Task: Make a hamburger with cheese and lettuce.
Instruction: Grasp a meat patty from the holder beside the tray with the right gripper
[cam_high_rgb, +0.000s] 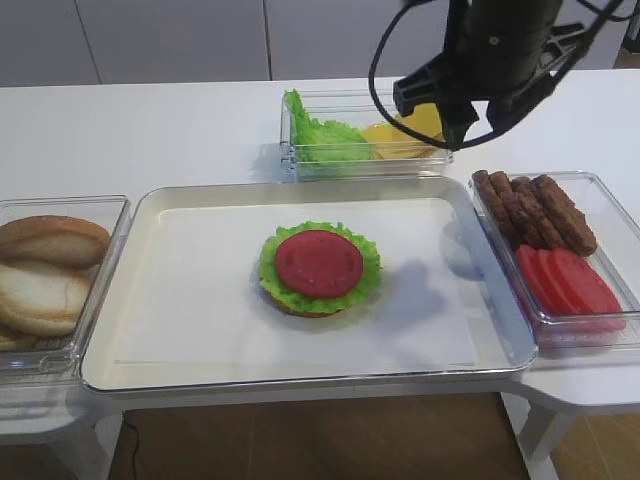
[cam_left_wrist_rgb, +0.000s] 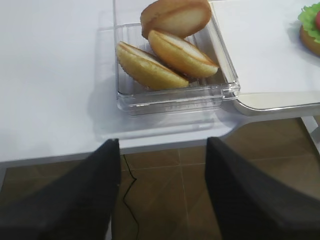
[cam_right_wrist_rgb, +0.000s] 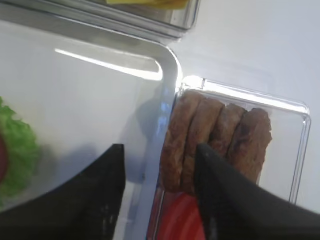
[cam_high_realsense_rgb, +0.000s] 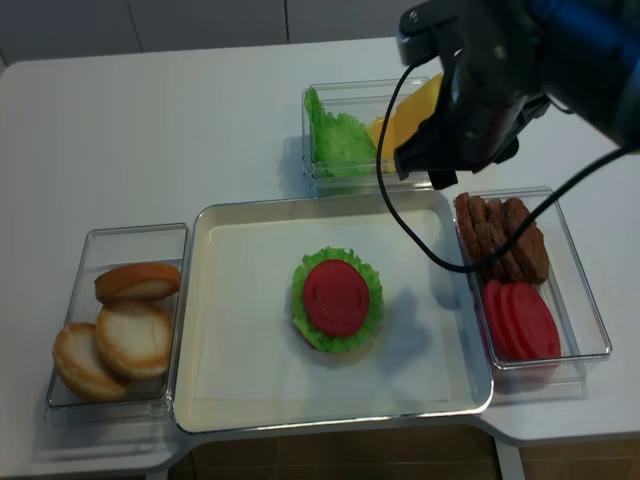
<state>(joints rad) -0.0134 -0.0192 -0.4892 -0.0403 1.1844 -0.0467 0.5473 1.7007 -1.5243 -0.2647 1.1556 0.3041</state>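
Your hamburger (cam_high_rgb: 319, 270) has bun, lettuce (cam_high_rgb: 272, 262) and tomato so far. The cheese (cam_high_rgb: 405, 134) still waits in its box. Both pincers, right pincer (cam_right_wrist_rgb: 159, 190) and left pincer (cam_left_wrist_rgb: 162, 185), are spread and hold nothing.

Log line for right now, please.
stack: hamburger on tray, tomato on top, no cheese | right gripper: open, empty, above patties | left gripper: open, empty, off table near buns

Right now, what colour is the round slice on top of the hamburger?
Red, a tomato slice over green lettuce; clearest in the exterior high view.
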